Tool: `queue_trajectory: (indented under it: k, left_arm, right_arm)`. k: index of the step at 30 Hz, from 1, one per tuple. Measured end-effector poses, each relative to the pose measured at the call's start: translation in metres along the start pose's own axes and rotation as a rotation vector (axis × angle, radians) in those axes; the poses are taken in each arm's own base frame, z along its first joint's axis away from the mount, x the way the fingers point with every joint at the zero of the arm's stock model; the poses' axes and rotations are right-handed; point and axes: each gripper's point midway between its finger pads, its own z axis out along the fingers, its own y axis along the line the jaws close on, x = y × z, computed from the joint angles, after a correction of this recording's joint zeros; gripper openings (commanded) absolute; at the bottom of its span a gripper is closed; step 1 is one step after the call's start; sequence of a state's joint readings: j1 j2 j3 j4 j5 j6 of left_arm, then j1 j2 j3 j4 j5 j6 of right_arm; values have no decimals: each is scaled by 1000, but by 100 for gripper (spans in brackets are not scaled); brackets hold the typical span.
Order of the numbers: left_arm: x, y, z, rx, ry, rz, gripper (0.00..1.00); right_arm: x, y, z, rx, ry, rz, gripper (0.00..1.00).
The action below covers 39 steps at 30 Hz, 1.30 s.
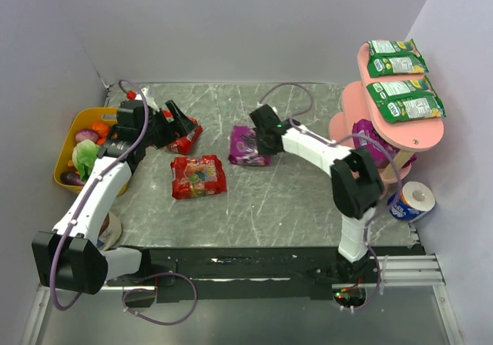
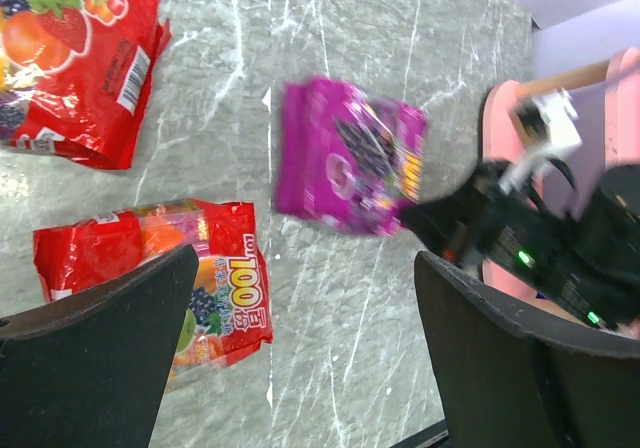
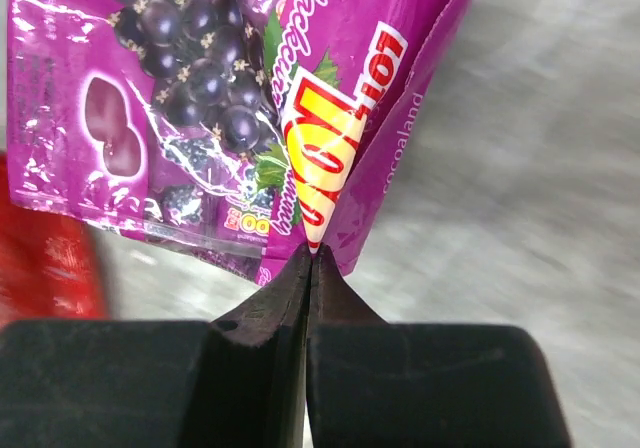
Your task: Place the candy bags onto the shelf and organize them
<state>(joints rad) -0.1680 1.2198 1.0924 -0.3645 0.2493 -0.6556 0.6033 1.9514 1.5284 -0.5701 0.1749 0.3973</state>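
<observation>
Purple candy bag (image 3: 200, 118) sits mid-bench, probably light, floppy, slick film. Right gripper (image 3: 308, 263) jaws are clamped on its crimped corner seam, likely the firmest hold. Left gripper (image 2: 305, 268) jaws apart, empty, by a red bag (image 2: 75, 63).

There are two green candy bags (image 1: 396, 57), two purple candy bags (image 1: 248, 146) and two red candy bags (image 1: 198, 176), six altogether. There is one pink shelf (image 1: 428, 132), one yellow bowl (image 1: 63, 160) and one paper roll (image 1: 412, 200).
</observation>
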Motion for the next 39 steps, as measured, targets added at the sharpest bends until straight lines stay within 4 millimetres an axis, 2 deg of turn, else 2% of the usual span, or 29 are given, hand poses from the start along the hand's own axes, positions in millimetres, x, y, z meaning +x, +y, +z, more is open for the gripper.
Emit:
queue_trajectory:
  k: [7, 8, 9, 11, 13, 16, 18, 20, 25, 28, 32, 35, 39]
  left_arm:
    - [9, 2, 6, 14, 32, -7, 96]
    - [11, 3, 6, 16, 37, -8, 96]
    - [12, 3, 7, 16, 41, -9, 96]
    - [13, 3, 8, 20, 45, -9, 96]
    - [13, 2, 8, 22, 46, -9, 96]
    - [13, 1, 8, 27, 48, -8, 96]
    - [13, 2, 8, 28, 49, -9, 96]
    - [13, 2, 8, 28, 49, -8, 96]
    - [14, 2, 8, 27, 51, -8, 96]
    - [14, 2, 8, 24, 53, -8, 96]
    - [15, 3, 6, 16, 59, -3, 96]
    - [11, 1, 3, 16, 51, 1, 96]
    - [5, -4, -2, 25, 35, 13, 96]
  right_arm:
    - [40, -73, -44, 176, 9, -150, 2]
    - [44, -83, -49, 204, 11, -165, 16]
    - [48, -92, -54, 231, 15, -184, 37]
    - [48, -103, -60, 267, 13, -192, 60]
    - [43, -115, -65, 319, -3, -201, 75]
    - [34, -124, -74, 373, -25, -202, 84]
    - [26, -120, -80, 384, -50, -205, 88]
    - [15, -108, -87, 373, -87, -213, 90]
    - [-14, -61, -102, 325, -173, -232, 92]
    - [-22, -33, -93, 316, -181, -244, 92]
    - [-13, -19, -65, 341, -121, -247, 90]
    - [6, -22, -46, 377, -51, -254, 86]
    - [20, -24, -34, 397, -1, -262, 77]
